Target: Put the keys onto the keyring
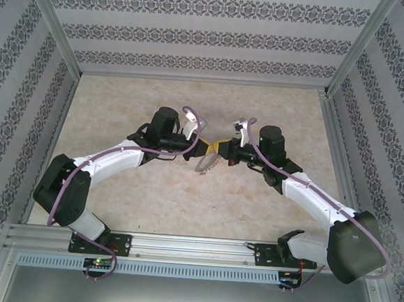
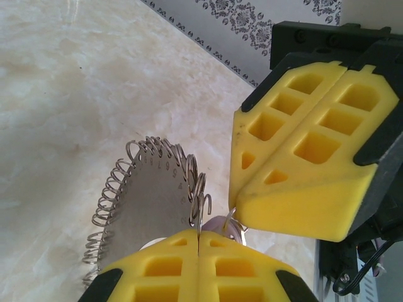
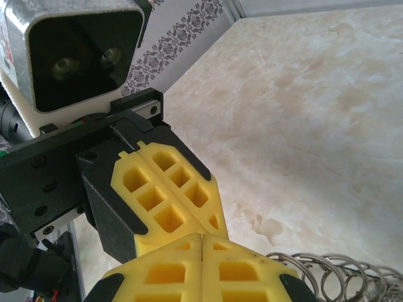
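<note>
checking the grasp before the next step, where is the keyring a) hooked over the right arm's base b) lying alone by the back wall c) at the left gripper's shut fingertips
c: the keyring meets the closed tips of the left gripper, with the right gripper close beside

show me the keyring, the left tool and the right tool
keyring (image 2: pixel 151 195), left wrist view, flat grey middle
left tool (image 2: pixel 199 239), left wrist view, seam at its shut fingertips
right tool (image 2: pixel 238 205), left wrist view, seam at its shut fingertips
</note>
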`<control>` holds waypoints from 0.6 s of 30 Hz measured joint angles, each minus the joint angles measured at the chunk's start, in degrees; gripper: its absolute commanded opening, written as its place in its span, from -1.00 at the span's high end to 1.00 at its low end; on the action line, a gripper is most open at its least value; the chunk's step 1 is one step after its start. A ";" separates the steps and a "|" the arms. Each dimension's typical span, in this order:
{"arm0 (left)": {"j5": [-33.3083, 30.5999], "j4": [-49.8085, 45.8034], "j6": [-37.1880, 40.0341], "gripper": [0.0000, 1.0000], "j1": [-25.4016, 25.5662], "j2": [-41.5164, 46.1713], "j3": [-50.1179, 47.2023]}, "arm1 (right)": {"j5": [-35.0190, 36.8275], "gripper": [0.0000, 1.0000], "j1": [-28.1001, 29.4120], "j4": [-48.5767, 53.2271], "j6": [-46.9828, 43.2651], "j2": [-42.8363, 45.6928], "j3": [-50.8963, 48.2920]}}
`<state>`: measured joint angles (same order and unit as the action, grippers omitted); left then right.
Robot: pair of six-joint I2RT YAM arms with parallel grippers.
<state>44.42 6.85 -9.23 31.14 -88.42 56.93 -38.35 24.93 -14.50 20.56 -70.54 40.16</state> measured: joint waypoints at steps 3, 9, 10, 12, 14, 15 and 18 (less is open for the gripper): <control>0.11 0.00 0.00 1.00 0.02 0.00 0.00 | 0.72 1.00 0.00 -0.02 -0.02 -0.68 0.59; 0.26 0.00 0.00 1.00 0.22 0.00 0.00 | 2.10 1.00 0.00 -0.20 -0.26 -1.27 0.61; 0.26 0.00 0.00 1.00 0.24 0.00 0.00 | 2.21 1.00 -0.02 -0.20 -0.39 -1.27 0.61; 0.28 0.00 0.00 1.00 0.26 0.00 0.00 | 2.56 1.00 -0.02 -0.28 -0.44 -1.25 0.59; 0.26 0.02 0.00 1.00 0.26 0.00 0.00 | 2.99 1.00 -0.07 -0.33 -0.44 -1.25 0.55; 0.26 0.02 0.00 1.00 0.26 0.00 0.00 | 3.17 1.00 -0.13 -0.37 -0.42 -1.22 0.42; 0.48 0.37 -0.02 1.00 0.28 0.11 -0.02 | 4.07 1.00 -0.90 -0.46 -0.44 -0.98 -0.55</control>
<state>44.91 7.22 -9.26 31.42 -88.31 56.90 -34.28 24.03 -14.96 20.12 -71.53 39.62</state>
